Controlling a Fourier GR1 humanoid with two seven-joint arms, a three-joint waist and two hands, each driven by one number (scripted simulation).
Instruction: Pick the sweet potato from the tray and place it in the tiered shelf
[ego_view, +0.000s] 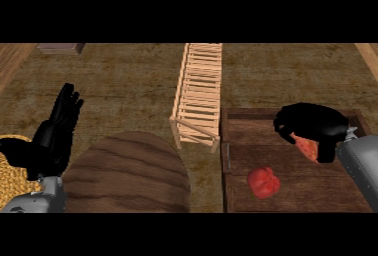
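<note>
The dark wooden tray (244, 172) lies at the lower right of the counter. My right hand (314, 122) hovers over its upper right part, fingers curled round the orange sweet potato (307, 147), whose lower end pokes out below the palm. The light wooden tiered shelf (198, 95) stands in the middle, running from the far edge down to the tray's left corner. At the left, my left hand (55, 132) rests open with its fingers pointing up.
A red vegetable (263, 182) lies on the tray near its front. A round dark wooden board (125, 172) sits at lower centre-left. A yellow woven item (15, 175) shows at the left edge, and a small wooden block (60, 48) at the far left.
</note>
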